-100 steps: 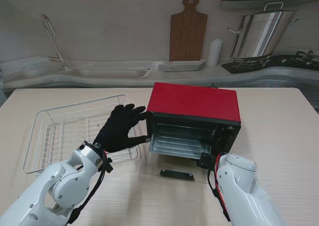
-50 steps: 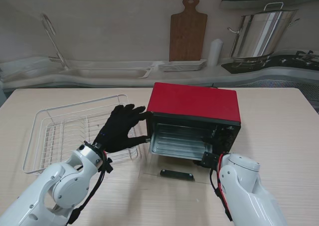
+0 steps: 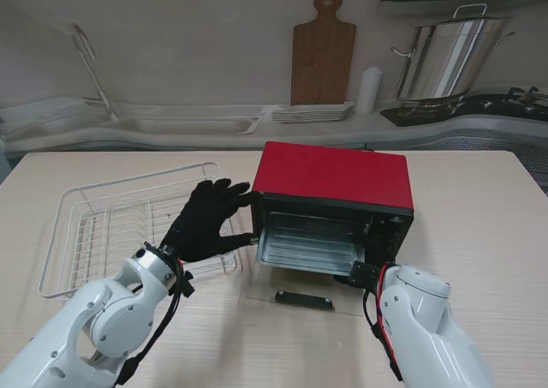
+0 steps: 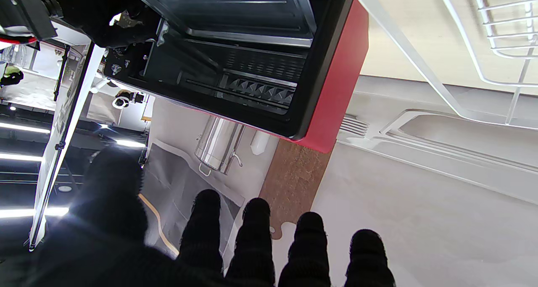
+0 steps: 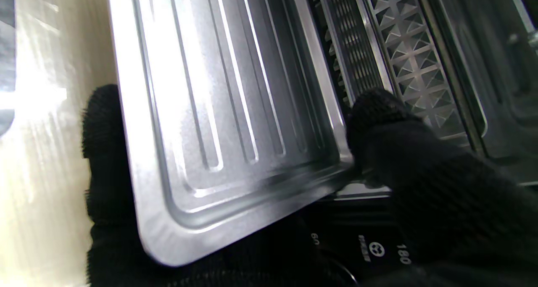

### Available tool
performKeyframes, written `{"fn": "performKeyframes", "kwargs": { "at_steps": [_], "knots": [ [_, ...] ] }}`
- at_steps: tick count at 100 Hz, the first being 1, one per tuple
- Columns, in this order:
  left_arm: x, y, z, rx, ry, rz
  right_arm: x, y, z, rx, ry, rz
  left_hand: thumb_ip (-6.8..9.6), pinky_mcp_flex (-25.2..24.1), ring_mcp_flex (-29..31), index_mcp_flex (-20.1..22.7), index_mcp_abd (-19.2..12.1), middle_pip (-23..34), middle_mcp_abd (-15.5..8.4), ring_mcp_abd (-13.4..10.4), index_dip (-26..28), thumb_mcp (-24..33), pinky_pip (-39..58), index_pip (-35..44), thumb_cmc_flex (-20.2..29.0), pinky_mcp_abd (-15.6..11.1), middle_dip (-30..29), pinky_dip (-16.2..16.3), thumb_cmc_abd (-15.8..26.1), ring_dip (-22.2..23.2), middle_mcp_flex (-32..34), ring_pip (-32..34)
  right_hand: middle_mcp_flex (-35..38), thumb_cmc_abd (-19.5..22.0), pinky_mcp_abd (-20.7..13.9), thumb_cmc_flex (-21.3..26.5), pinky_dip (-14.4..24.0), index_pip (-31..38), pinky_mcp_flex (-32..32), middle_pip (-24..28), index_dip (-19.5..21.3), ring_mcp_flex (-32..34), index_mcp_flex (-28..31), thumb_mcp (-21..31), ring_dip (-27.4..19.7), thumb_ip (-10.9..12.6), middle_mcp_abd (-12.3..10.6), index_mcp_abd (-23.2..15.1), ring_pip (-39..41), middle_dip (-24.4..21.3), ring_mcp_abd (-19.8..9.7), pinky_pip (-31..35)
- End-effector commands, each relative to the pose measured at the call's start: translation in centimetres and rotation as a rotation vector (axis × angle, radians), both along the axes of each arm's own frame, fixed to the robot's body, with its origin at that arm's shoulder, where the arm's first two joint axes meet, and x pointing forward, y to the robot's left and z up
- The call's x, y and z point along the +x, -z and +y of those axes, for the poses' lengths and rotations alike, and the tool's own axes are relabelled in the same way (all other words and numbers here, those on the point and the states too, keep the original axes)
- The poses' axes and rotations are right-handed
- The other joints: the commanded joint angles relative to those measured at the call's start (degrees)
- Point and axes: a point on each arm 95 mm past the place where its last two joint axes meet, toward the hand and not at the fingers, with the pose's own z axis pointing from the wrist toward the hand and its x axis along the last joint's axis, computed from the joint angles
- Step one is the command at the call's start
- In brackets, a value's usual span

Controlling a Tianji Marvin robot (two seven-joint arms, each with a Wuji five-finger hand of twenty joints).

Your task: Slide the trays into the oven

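Your right hand [image 5: 378,186] grips the tray [image 5: 218,110] at its corner rim. It looks stiff, light, slippery; your left hand [image 3: 208,219], fingers spread, steadies the oven [image 3: 336,201]

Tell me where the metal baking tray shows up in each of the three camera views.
Stand view: baking tray inside the oven mouth, ahead of the right arm.
Left wrist view: a broad part of its ribbed metal at the top edge.
Right wrist view: fills the picture, right hand gripping its edge.
Shared landmark: red oven.
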Motion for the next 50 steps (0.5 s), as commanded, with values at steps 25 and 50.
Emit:
{"fn": "performKeyframes", "kwargs": {
  "at_steps": [25, 50],
  "knots": [
    [-0.24, 0.09, -0.25, -0.003, 0.007, 0.015, -1.03, 1.33, -0.71, -0.001, -0.010, 0.026, 0.88, -1.2, -1.7, -1.2, 0.4, 0.3, -1.2, -2.0, 0.9, 0.2, -2.8, 0.2, -0.4, -1.7, -0.3, -0.7, 1.7, -0.6, -2.2, -1.1, 3.5, -1.3, 8.5, -2.9, -0.5, 1.0, -3.9, 0.5, 0.4, 2.2, -2.4, -2.4, -0.1, 1.2, -0.4, -2.3, 0.7, -0.3, 0.8, 2.4],
    [-0.23, 0.15, -0.32, -0.005, 0.008, 0.016, -1.33, 1.26, -1.16, -0.013, -0.054, 0.011, 0.87, -1.2, -1.7, -1.2, 0.3, 0.3, -1.3, -2.0, 0.8, 0.3, -2.9, 0.2, -0.4, -1.6, -0.2, -0.7, 1.7, -0.6, -2.1, -1.1, -1.4, 1.7, 8.9, -3.0, -1.0, -1.9, -8.7, -2.1, 0.2, -2.8, -6.0, -7.0, -0.8, 1.9, 0.6, -1.8, -2.1, -1.0, 1.4, -3.1]
  ]
}}
